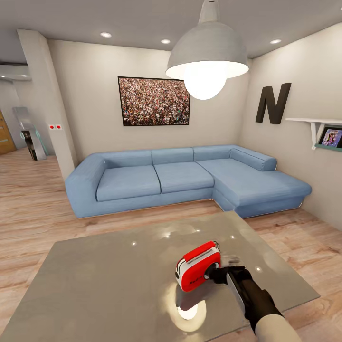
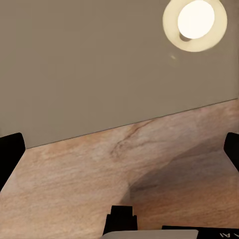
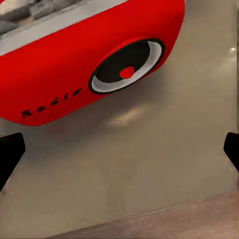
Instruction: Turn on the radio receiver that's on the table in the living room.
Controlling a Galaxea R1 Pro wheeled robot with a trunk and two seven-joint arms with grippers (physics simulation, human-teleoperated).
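The red radio receiver [image 1: 197, 270] stands tilted on the glossy grey table [image 1: 114, 280], near its front right part, with its red handle on top. My right gripper [image 1: 222, 271] sits just right of it, touching or almost touching its side. In the right wrist view the radio's red face [image 3: 64, 74] with its round dark dial [image 3: 127, 65] looms close, and the right gripper [image 3: 119, 154] is open, its dark fingertips [image 3: 10, 154] far apart over bare tabletop [image 3: 149, 164]. The left gripper [image 2: 119, 154] is open above the table's edge [image 2: 99, 64] and wood floor [image 2: 89, 174].
A light-blue L-shaped sofa [image 1: 180, 178] stands beyond the table, under a framed crowd picture [image 1: 153, 101] and a black letter N [image 1: 273, 103]. A grey dome pendant lamp [image 1: 206, 54] hangs over the table. A wall shelf [image 1: 316, 124] is at the right.
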